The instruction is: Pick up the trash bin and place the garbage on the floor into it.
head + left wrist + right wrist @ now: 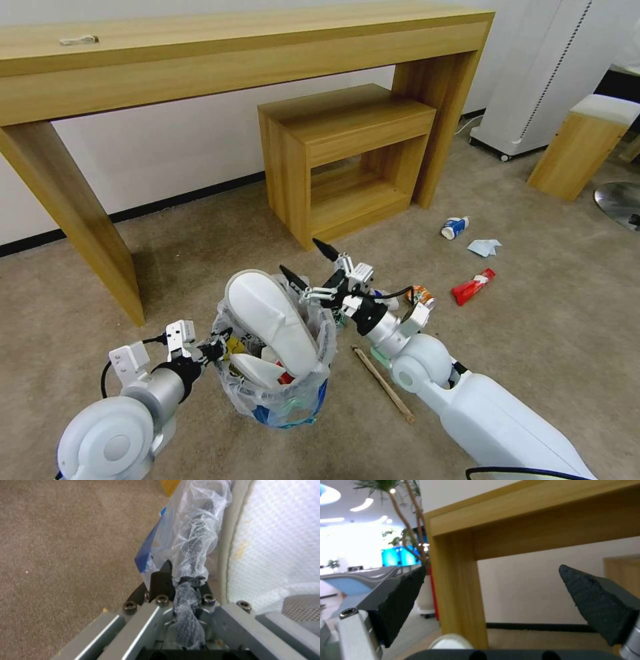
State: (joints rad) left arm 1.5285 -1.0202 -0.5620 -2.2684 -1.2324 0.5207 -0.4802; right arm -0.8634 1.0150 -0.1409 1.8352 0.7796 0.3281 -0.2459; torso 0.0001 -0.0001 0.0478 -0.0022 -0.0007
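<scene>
Glossy white rounded arm shells, silver wrist cylinders, black cables, dark pointed fingers [593, 605] (textured pads), hex screws

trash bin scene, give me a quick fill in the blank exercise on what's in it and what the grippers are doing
1. The left gripper is shut on the crinkly clear plastic ____ lining the small round trash bin.
2. A white ____ sticks up out of the bin.
3. The right gripper hangs above the bin with its jaws ____.
4. The thin wooden stick lies on the beige ____.

Missing words: bag; slipper; open; carpet
</scene>
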